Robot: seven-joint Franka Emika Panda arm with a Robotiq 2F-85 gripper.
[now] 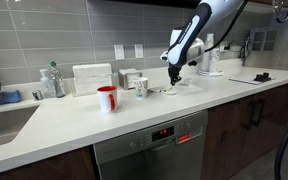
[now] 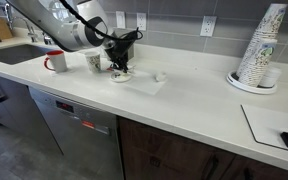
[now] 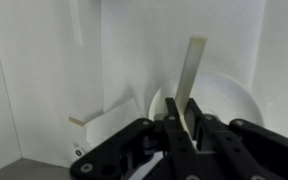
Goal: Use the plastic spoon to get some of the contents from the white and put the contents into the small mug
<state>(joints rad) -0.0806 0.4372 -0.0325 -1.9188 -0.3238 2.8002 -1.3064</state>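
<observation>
My hand point(image 3: 181, 132) pinches the spoon point(image 3: 195, 70), jaws pressed tight on its pale handle, which runs up toward 12 o'clock in the wrist view. The white bowl point(image 3: 234, 105) lies behind it at about 2 o'clock. In both exterior views I hang just above that bowl on the table point(image 1: 134, 125). The small mug point(image 1: 141, 87) stands near the bowl at its 9 o'clock, not touching it. The red mug point(image 1: 107, 98) sits farther out, at about 8 o'clock.

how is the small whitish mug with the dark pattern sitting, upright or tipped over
Upright: the small whitish patterned mug stands on its base on the pale countertop, rim up.
</observation>
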